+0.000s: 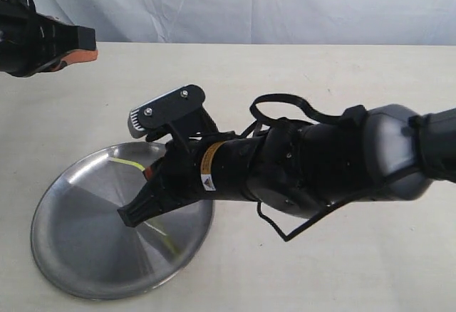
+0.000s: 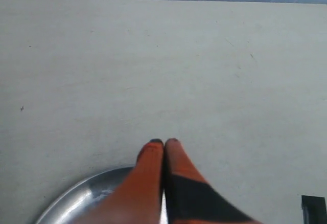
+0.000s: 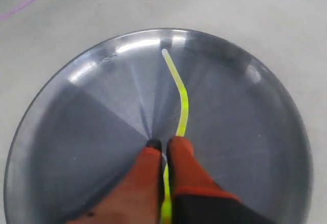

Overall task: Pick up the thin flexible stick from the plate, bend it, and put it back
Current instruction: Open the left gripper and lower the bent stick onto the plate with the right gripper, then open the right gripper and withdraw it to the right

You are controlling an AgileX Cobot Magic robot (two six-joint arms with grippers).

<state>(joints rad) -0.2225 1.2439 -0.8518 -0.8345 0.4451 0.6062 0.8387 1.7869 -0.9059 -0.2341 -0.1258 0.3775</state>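
Observation:
The plate (image 1: 71, 255) lies at the front left of the table and fills the right wrist view as the plate (image 3: 76, 127). Held above it is the thin flexible stick (image 3: 182, 101), bright yellow, curved, its pale end near the rim. My right gripper (image 3: 163, 143) is low over the plate's centre, shut, with the stick running through the narrow gap between its fingers. From the exterior the stick (image 1: 128, 163) shows on either side of the right gripper (image 1: 128, 216). My left gripper (image 1: 89, 45) hovers far off at the back left, shut and holding nothing. In its own view the left gripper (image 2: 164, 142) points past the plate's rim (image 2: 76, 196).
The bulky right arm (image 1: 320, 162) stretches across the table from the right edge to the plate. A white cloth backdrop (image 1: 249, 6) hangs behind the pale tabletop (image 1: 320, 77).

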